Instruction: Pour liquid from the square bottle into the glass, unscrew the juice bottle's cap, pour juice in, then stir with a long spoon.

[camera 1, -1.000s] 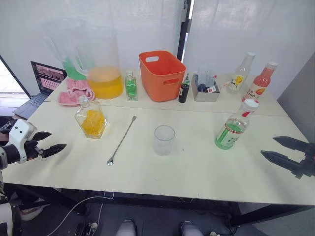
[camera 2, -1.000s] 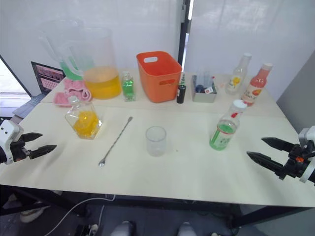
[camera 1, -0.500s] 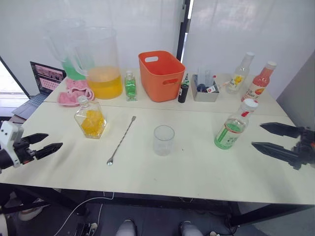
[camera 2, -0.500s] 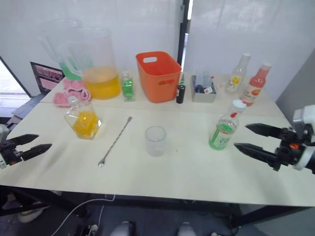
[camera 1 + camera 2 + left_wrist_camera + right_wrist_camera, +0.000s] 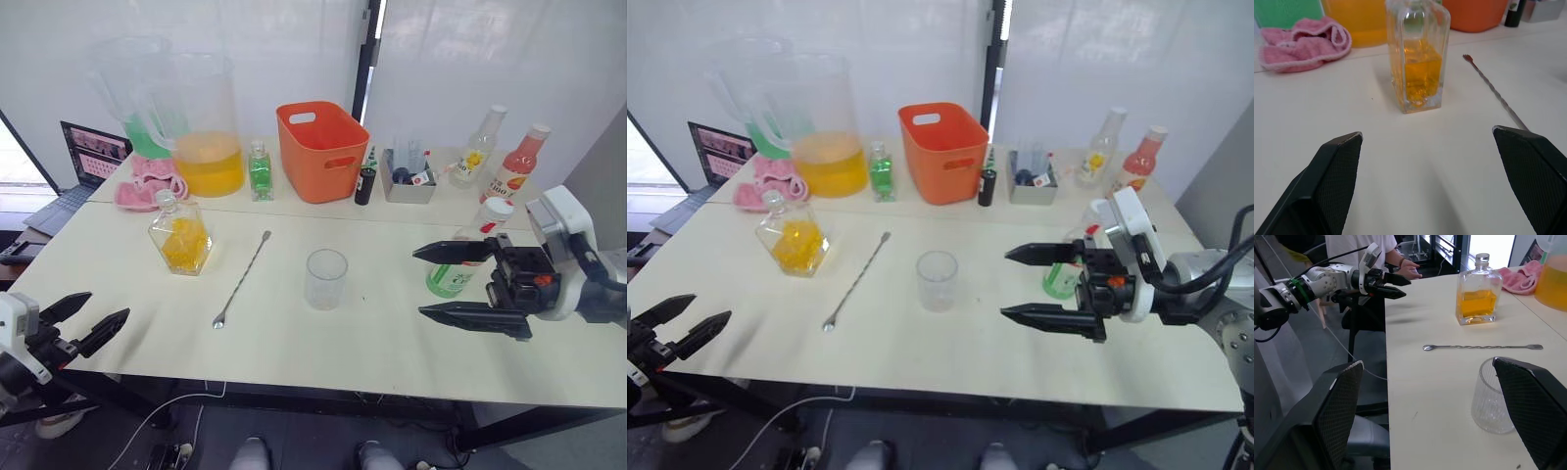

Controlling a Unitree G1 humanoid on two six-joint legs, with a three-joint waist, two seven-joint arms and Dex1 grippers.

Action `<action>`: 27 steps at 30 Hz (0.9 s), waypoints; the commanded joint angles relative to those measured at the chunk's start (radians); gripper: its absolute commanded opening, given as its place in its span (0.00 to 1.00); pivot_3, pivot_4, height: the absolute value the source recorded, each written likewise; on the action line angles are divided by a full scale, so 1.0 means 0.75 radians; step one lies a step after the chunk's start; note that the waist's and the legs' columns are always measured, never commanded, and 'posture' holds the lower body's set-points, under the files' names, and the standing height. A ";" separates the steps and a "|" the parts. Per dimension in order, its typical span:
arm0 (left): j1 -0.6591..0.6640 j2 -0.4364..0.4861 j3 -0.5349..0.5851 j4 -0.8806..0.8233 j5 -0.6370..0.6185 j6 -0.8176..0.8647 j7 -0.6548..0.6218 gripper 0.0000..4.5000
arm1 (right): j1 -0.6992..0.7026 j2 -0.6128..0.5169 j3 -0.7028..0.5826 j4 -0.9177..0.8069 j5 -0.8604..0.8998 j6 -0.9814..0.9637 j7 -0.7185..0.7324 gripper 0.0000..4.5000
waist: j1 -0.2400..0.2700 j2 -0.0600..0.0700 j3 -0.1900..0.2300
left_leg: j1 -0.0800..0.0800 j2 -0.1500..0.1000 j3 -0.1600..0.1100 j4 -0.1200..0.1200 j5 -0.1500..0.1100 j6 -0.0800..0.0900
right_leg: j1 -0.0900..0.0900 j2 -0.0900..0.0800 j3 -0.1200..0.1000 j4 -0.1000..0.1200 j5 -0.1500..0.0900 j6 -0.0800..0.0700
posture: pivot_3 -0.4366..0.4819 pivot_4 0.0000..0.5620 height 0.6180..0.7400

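My right gripper [image 5: 428, 282] is spread wide just in front of the juice bottle [image 5: 458, 270]. My left gripper [image 5: 93, 319] hangs spread wide, holding nothing, near the table [image 5: 323, 343] edge.

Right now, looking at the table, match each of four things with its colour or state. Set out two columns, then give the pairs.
1. square bottle
2. glass
3. long spoon
4. right tool

A. open above the table
B. empty and upright
C. lying flat between bottle and glass
D. partly full of amber liquid

Pairs: 1-D, 2-B, 3-C, 4-A
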State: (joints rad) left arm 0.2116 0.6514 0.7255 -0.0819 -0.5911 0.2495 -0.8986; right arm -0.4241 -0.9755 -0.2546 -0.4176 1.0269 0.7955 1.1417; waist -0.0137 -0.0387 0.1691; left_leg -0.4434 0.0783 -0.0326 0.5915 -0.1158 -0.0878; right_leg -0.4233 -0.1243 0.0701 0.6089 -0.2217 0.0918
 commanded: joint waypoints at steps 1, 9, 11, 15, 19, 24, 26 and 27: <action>0.054 -0.077 0.035 -0.225 -0.029 0.031 0.173 1.00 | -0.055 0.023 0.047 0.040 -0.048 -0.053 0.038 1.00 | 0.003 -0.001 0.000 | 0.000 0.000 0.000 0.000 0.000 0.000 | -0.001 0.000 0.000 0.000 0.000 0.000 | 0.48 0.27 1.00; -0.058 -0.292 -0.153 -0.453 0.141 0.084 0.641 1.00 | -0.126 0.082 0.145 0.112 -0.146 -0.108 0.098 1.00 | 0.005 -0.002 0.000 | 0.000 -0.001 0.000 0.002 0.000 0.000 | 0.002 0.001 0.000 0.002 0.000 0.001 | 0.48 0.27 1.00; -0.093 -0.297 -0.198 -0.454 0.177 0.086 0.685 1.00 | -0.132 0.085 0.146 0.108 -0.147 -0.106 0.097 1.00 | 0.004 -0.002 -0.001 | 0.000 -0.001 0.000 0.003 0.000 0.000 | 0.002 0.001 0.000 0.003 0.000 0.001 | 0.48 0.27 1.00; -0.195 -0.287 -0.266 -0.382 0.211 0.105 0.745 1.00 | -0.132 0.081 0.134 0.089 -0.148 -0.097 0.080 1.00 | 0.003 -0.002 -0.001 | 0.000 -0.001 0.000 0.003 0.000 0.000 | 0.002 0.001 0.000 0.003 0.001 0.001 | 0.48 0.27 1.00; -0.303 -0.299 -0.325 -0.255 0.232 0.087 0.753 1.00 | -0.109 0.067 0.110 0.054 -0.134 -0.086 0.058 1.00 | 0.002 -0.002 -0.001 | 0.000 -0.001 0.000 0.003 0.000 0.000 | 0.002 0.001 0.000 0.003 0.001 0.001 | 0.48 0.27 1.00; -0.442 -0.297 -0.380 -0.107 0.283 0.034 0.777 1.00 | -0.076 0.061 0.075 0.007 -0.110 -0.071 0.009 1.00 | 0.005 -0.002 -0.001 | -0.001 -0.001 0.000 0.003 0.000 0.000 | 0.002 0.001 0.000 0.003 0.001 0.001 | 0.48 0.27 1.00; -0.524 -0.299 -0.417 -0.007 0.320 -0.006 0.785 1.00 | -0.055 0.055 0.056 -0.011 -0.105 -0.066 -0.008 1.00 | 0.008 -0.002 -0.001 | -0.001 -0.001 0.000 0.003 0.000 0.000 | 0.002 0.002 0.000 0.003 0.001 0.002 | 0.48 0.27 1.00; -0.552 -0.302 -0.432 0.026 0.332 -0.021 0.786 1.00 | -0.047 0.053 0.049 -0.018 -0.104 -0.064 -0.014 1.00 | 0.012 -0.002 -0.001 | -0.001 -0.001 0.000 0.003 0.000 0.001 | 0.002 0.002 0.000 0.003 0.001 0.002 | 0.48 0.27 1.00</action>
State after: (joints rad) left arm -0.1786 0.4233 0.4129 -0.0776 -0.3579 0.2715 -0.3161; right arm -0.4576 -0.9238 -0.1785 -0.4013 0.9262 0.7469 1.1402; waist -0.0045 -0.0404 0.1686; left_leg -0.4445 0.0777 -0.0329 0.5935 -0.1155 -0.0874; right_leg -0.4218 -0.1231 0.0703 0.6110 -0.2208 0.0933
